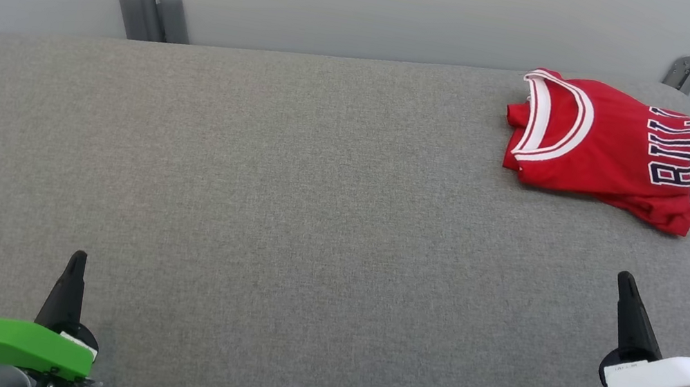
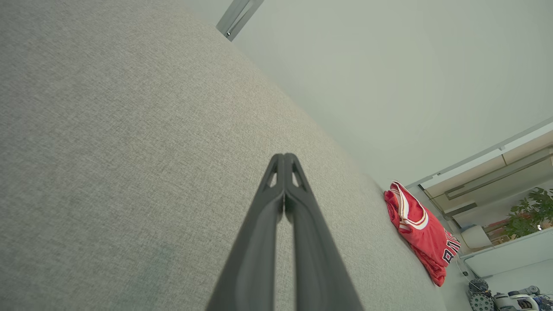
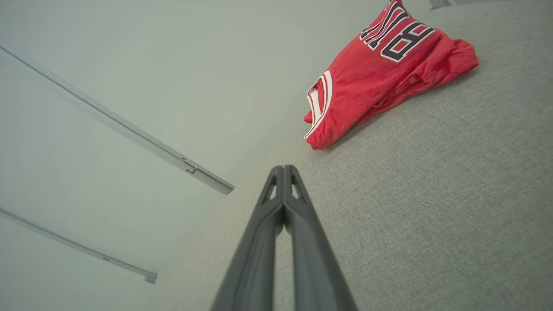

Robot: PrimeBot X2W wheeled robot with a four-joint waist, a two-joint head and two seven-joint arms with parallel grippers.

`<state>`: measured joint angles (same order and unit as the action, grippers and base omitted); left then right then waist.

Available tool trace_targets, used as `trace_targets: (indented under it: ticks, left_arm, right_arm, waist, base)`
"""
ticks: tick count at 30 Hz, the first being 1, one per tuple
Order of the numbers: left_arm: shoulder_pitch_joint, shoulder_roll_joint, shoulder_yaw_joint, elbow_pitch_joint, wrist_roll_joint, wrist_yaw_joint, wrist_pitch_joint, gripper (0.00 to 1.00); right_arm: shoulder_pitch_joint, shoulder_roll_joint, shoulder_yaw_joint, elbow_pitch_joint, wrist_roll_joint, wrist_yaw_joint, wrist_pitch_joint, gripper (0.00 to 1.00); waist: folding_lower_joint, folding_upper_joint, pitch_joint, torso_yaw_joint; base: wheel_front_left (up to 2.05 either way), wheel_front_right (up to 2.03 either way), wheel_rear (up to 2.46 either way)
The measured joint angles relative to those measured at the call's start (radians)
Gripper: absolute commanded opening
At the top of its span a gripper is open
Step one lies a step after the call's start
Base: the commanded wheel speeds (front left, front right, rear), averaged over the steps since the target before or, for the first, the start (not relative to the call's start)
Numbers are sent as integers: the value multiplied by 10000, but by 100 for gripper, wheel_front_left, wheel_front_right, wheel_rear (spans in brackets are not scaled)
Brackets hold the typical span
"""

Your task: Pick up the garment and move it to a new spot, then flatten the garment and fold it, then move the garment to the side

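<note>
On the far right corner of a wide grey cushion (image 1: pixel 313 216) lies a red jersey (image 1: pixel 605 149), loosely folded, its white-trimmed collar showing. Near the cushion's front edge, the green-cased left gripper (image 1: pixel 76 260) and white-cased right gripper (image 1: pixel 626 282) hover well apart from the jersey. Each has its fingers pressed together, holding nothing.
</note>
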<state>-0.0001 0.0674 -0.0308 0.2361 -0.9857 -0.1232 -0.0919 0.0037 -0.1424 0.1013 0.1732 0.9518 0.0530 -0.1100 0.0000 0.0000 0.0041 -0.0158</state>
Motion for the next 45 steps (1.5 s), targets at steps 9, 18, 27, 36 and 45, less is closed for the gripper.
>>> trace_targets:
  ticks: [9, 18, 27, 36, 45]
  left_arm:
    - [-63, -54, 163, 67, -825, 0, 299, 0]
    - [-201, -105, 309, 109, -1845, 0, 573, 0]
    - [-210, -136, 456, 153, -2642, 0, 894, 0]
    - [-304, -171, 619, 209, -3657, 0, 1145, 0]
    - [-432, -196, 752, 259, -4485, 0, 1453, 0]
  right_arm:
    - [-103, 113, -288, 153, 1026, 102, 247, 0]
    - [-166, 205, -577, 305, 2040, 205, 562, 0]
    - [-247, 330, -861, 456, 3007, 267, 821, 0]
    - [-373, 456, -1143, 617, 4033, 353, 1114, 0]
    - [-407, 548, -1425, 761, 5014, 456, 1384, 0]
  waist:
    - [0, 0, -2, 23]
    - [0, 0, -4, 48]
    - [0, 0, -6, 71]
    - [0, 0, -8, 95]
    - [0, 0, -10, 119]
  base:
    - [0, 0, 0]
    - [0, 0, 0]
    - [0, 0, 0]
    - [0, 0, 0]
    - [0, 0, 0]
